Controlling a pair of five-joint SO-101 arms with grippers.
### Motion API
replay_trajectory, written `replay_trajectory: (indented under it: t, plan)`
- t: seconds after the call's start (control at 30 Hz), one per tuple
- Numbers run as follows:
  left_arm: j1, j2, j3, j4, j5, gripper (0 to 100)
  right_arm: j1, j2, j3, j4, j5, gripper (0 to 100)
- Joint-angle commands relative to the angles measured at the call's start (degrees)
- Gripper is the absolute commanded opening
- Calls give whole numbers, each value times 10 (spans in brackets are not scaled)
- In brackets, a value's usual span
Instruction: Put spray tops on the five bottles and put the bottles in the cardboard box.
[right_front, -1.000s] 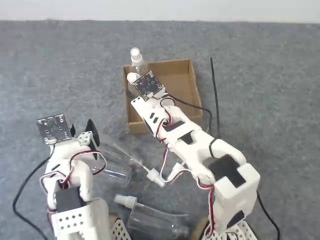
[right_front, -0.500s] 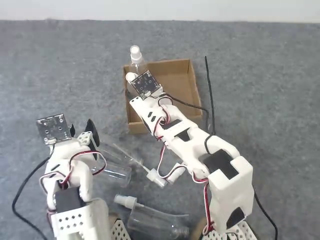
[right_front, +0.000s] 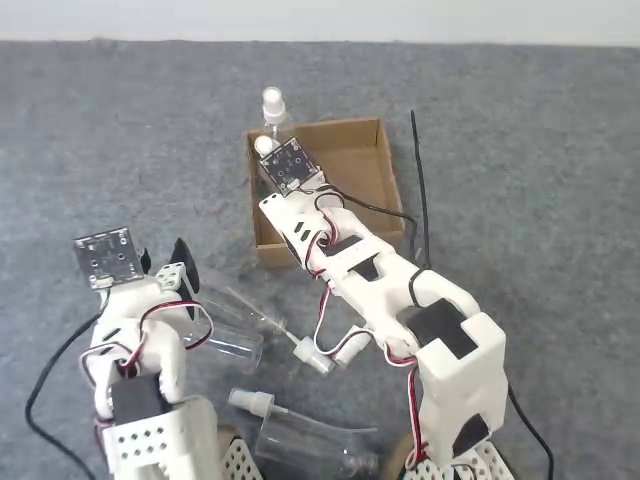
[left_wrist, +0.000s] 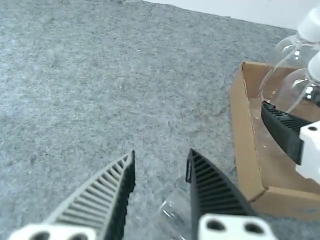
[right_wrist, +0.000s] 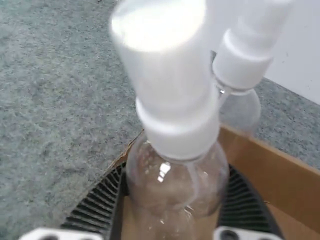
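Bottle (right_wrist: 172, 150) with its spray top on stands upright in the right gripper (right_wrist: 175, 175), ribbed jaws opening to let go of its clear body, inside the far-left corner of the cardboard box (right_front: 390, 180). A second capped bottle (right_front: 272, 108) stands at that same corner, but inside or outside the wall, I cannot tell. On the box's near side, the left gripper (left_wrist: 160, 167) hangs part open and empty over the carpet (right_front: 560, 250), above the mouth of an uncapped bottle (right_front: 225, 335) lying flat. A loose spray top (right_front: 310, 355) lies beside it.
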Motion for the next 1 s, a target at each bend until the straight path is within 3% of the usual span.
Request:
replay_trajectory:
  t: [0.0,0.37,0.57,0.97]
  plan:
    - [-4,-8,-1,-18,2,160,0,-16,-25,7,-5,198]
    - [-4,-8,0,-18,2,160,-1,-39,-26,59,-18,200]
    - [-4,-8,0,-18,2,160,10,-76,-26,122,-86,306]
    - [-4,-8,0,-18,2,160,13,-136,17,137,-87,304]
